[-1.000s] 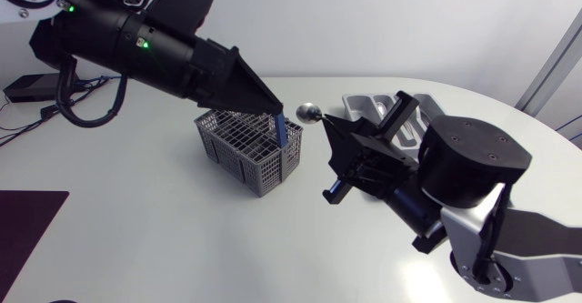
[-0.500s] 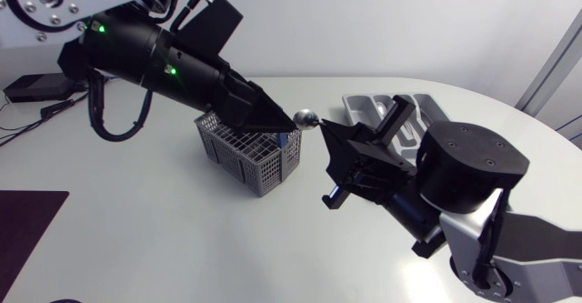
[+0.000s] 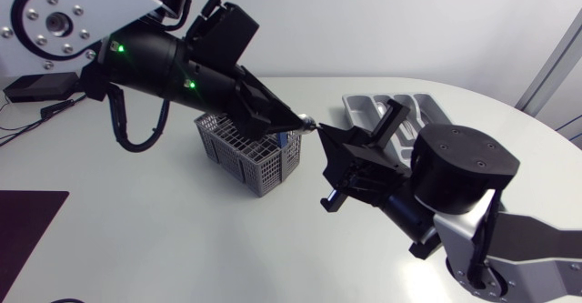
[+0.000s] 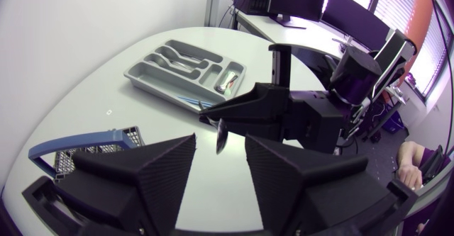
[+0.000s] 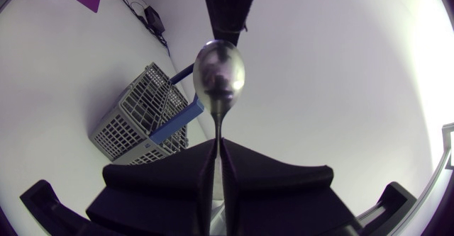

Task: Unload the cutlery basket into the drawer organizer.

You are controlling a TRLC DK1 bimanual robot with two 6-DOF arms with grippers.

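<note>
Advanced toward the shiny metal spoon [image 3: 311, 121], my left gripper [image 3: 297, 123] has its fingers apart, with the spoon's bowl at their tips. My right gripper [image 5: 217, 144] is clamped on the spoon's handle, in the air beside the grey mesh cutlery basket [image 3: 244, 150].

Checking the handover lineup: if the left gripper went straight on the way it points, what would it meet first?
Probably the bowl of the spoon, just ahead of the left gripper, facing the gap of its open jaws; the right gripper holding it comes right behind. Depth is unclear.
</note>
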